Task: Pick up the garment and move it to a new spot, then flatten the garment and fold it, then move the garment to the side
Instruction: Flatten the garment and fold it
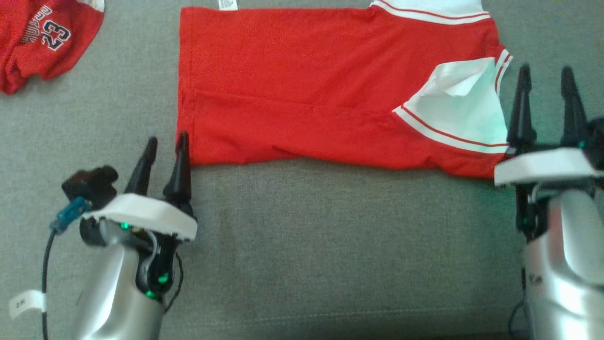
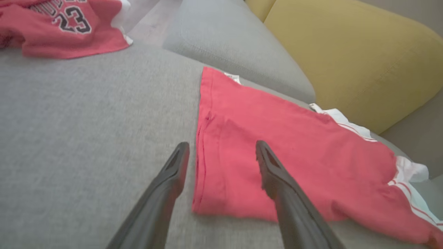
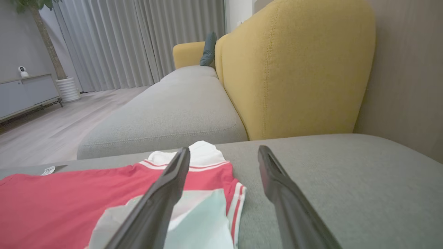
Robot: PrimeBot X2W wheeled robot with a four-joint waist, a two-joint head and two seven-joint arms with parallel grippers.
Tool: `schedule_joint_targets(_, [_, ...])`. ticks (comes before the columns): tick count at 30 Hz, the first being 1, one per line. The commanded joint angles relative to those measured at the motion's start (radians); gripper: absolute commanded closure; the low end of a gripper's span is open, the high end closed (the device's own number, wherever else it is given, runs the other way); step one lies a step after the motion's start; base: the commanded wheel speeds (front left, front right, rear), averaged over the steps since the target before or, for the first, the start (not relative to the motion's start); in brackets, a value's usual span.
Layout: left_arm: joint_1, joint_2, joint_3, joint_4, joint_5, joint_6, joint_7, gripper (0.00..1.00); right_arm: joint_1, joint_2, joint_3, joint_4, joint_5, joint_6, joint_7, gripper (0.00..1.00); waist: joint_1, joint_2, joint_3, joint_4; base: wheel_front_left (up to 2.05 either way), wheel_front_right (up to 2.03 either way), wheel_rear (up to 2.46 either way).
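Note:
The garment [image 1: 302, 89] is a red jersey with white trim, folded lengthwise and lying flat on the grey sofa seat [image 1: 302, 236]. My left gripper [image 1: 166, 145] stands open at the garment's near left corner, nothing between its fingers; in the left wrist view the same red garment [image 2: 297, 162] lies just ahead of the open left gripper [image 2: 223, 148]. My right gripper [image 1: 546, 78] is open beside the garment's right end, next to its white sleeve panel [image 1: 462, 108]. The right wrist view has the garment [image 3: 69, 204] to the left of the open right gripper [image 3: 224, 154].
A second red jersey marked 23 [image 1: 42, 40] lies crumpled at the far left of the seat. Yellow back cushions [image 3: 294, 69] rise behind the seat. Bare grey seat lies in front of the garment, between my arms.

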State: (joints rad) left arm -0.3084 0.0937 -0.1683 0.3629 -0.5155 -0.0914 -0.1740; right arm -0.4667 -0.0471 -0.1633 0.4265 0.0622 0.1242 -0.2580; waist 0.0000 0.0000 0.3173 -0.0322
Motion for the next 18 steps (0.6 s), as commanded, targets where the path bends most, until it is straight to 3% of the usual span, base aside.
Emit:
schedule_joint_targets(1, [0.001,0.026,0.032,-0.040,-0.013,0.017,0.029,0.00,0.027,-0.003,0.029,-0.047,0.015,0.007,-0.004,0.00,0.0000,0.0000,-0.013,-0.002,0.00,0.00,0.00])
schedule_joint_targets(6, [0.040,0.028,0.041,-0.041,-0.041,0.070,0.134,0.00,0.109,-0.003,0.049,-0.110,0.044,0.007,0.008,0.00,0.0000,0.0000,-0.031,-0.017,0.00,0.00,0.00])
schedule_joint_targets(18, [0.033,0.026,0.069,-0.026,-0.103,0.122,0.245,0.00,0.211,-0.003,0.076,-0.213,0.088,0.007,0.050,0.00,0.0000,0.0000,-0.015,-0.074,0.00,0.00,0.00])
